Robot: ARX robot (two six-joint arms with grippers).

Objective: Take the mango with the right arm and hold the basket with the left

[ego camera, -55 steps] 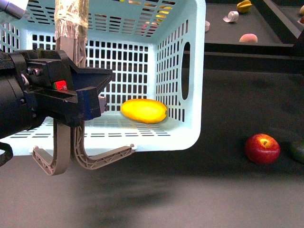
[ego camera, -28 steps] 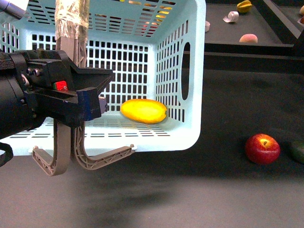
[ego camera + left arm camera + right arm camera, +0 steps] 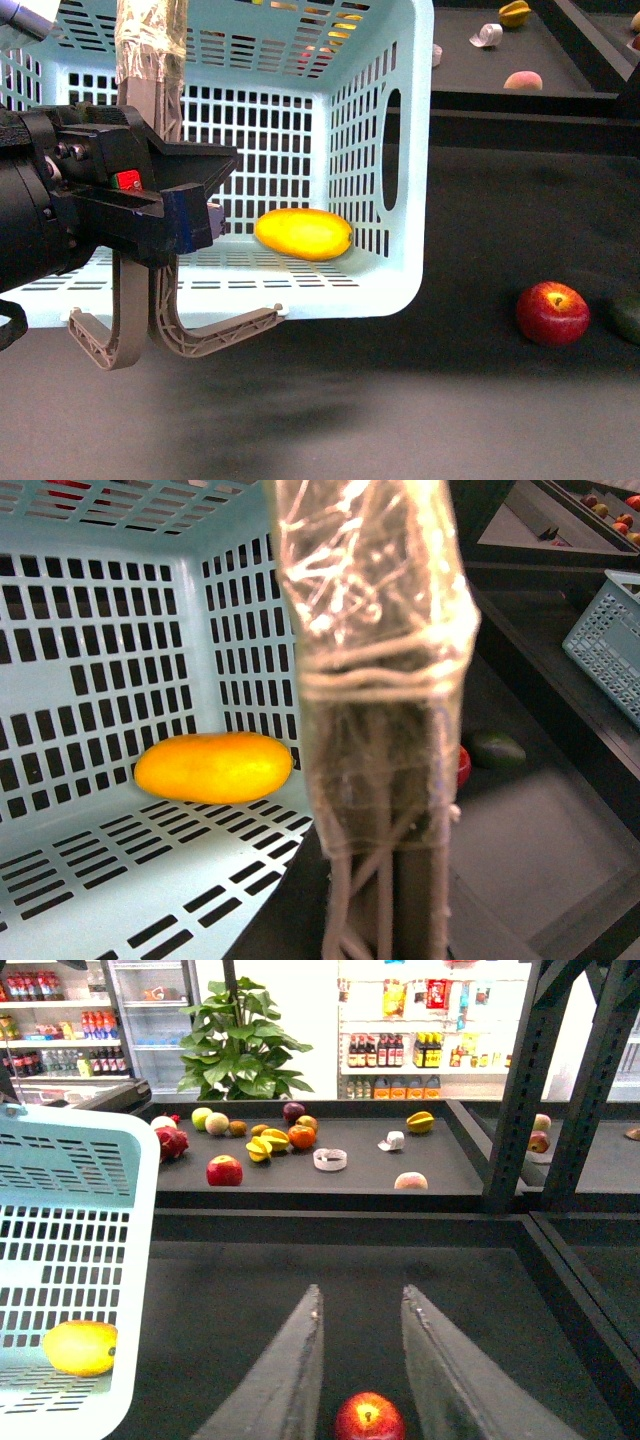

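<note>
The yellow-orange mango (image 3: 303, 233) lies on the floor of the pale turquoise basket (image 3: 405, 150), which is tipped so its opening faces me; it also shows in the left wrist view as mango (image 3: 213, 767) and in the right wrist view as mango (image 3: 81, 1347). My left gripper (image 3: 180, 215) is shut on the basket's tape-wrapped handle (image 3: 375, 650). My right gripper (image 3: 362, 1300) is open, out of the front view, well to the right of the basket (image 3: 120, 1160). A red apple (image 3: 368, 1417) lies below and between its fingers.
The red apple (image 3: 552, 312) and a dark green fruit (image 3: 628, 318) lie on the dark table to the right of the basket. A raised shelf behind holds several fruits (image 3: 260, 1140) and a tape roll (image 3: 329, 1159). A dark metal post (image 3: 520, 1090) stands at the back right.
</note>
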